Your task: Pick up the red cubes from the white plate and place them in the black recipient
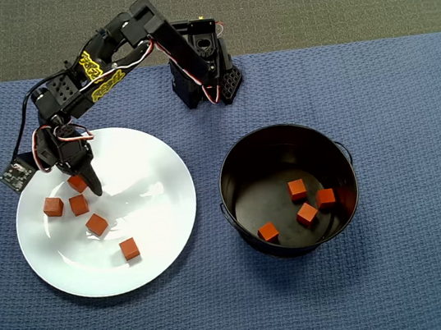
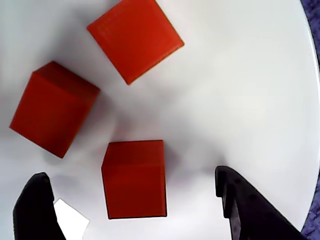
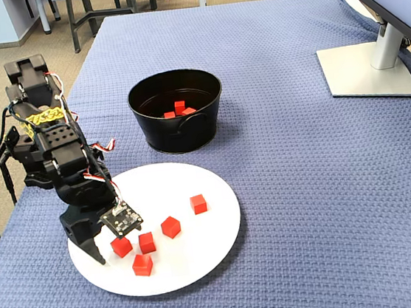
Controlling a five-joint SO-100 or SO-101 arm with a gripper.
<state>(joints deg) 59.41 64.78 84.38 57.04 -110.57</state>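
Your gripper hangs low over the white plate, jaws spread wide either side of one red cube and not yet closed on it. Five red cubes sit on the plate; four already lie in the black recipient. You look roughly halfway through.

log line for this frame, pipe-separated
phase: reach | gripper: open, straddling a red cube on white plate | cubes on plate: five | in black pot: four
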